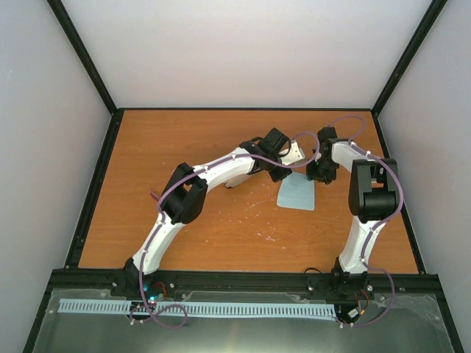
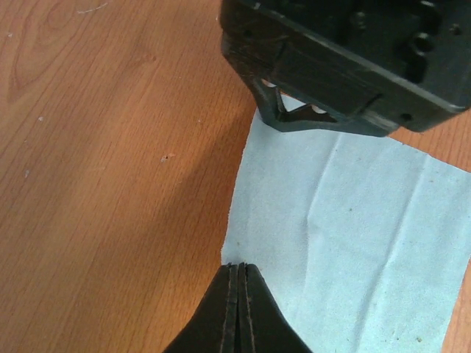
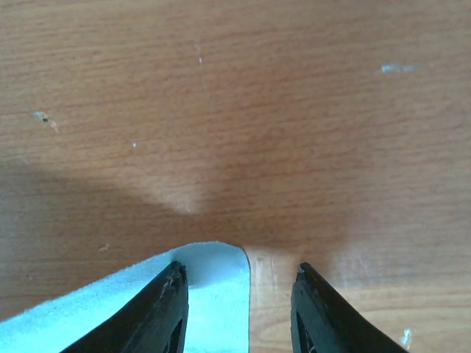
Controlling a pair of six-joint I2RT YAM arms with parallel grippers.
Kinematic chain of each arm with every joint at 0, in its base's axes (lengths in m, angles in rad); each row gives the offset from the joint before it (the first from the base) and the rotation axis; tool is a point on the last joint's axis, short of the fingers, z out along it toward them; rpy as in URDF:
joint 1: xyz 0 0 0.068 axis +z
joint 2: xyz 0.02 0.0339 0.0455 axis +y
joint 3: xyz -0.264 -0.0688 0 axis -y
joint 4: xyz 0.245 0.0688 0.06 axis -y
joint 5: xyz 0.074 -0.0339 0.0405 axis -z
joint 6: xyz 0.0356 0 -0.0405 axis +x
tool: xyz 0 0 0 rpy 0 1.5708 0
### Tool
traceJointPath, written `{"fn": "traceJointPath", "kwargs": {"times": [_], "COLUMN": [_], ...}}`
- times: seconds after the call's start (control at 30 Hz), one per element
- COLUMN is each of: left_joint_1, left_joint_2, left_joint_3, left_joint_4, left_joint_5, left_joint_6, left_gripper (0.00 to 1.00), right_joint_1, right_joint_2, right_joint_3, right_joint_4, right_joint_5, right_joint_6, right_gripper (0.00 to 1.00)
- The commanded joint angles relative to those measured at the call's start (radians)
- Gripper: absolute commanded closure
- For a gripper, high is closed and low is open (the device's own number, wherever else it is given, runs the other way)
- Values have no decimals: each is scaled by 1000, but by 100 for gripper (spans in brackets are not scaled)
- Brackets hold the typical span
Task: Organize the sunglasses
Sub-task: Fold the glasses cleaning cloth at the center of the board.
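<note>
Cloth (image 2: 346, 235): corner lay between your right gripper (image 3: 240, 271)'s parted jaws, edge at the shut left gripper (image 2: 237, 267); probably best withdrawn straight.

Only a slender reddish tip, apparently a temple arm of the sunglasses (image 1: 153, 195), shows on the wooden surface (image 1: 147, 147), poking from under the left arm's elbow (image 1: 188, 195); frame and lenses are hidden.

A cloth (image 1: 296, 195) is laid flat on the tabletop (image 1: 169, 154), at 3 o'clock from its centre. The left end effector (image 2: 237, 268) is placed at its 10 o'clock corner, the right end effector (image 3: 239, 279) at its 1 o'clock corner
</note>
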Motion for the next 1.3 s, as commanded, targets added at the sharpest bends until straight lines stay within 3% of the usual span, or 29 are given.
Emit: {"fn": "traceJointPath", "kwargs": {"times": [0.0,0.23,0.73,1.27], "left_joint_1": [5,5,5,5], "left_joint_2": [16,20,24,-25], "left_joint_3": [30,29,14,-39], "left_joint_4": [-7,-6,-2,22], "left_joint_5": [13,18,15,13], "left_joint_6": [-2,-6,-13,-27], "left_gripper": [100,99,99,100], "right_joint_1": [-1,10,31,32], "right_joint_2": [37,47,49,-135], "right_joint_3": [49,37,-7,-48], "right_joint_4": [-4,-15,-15,23], "right_joint_5": [2,-11,-2,-48], "right_joint_6": [-23,-30,-29,9], "right_gripper": [63,70,97,97]}}
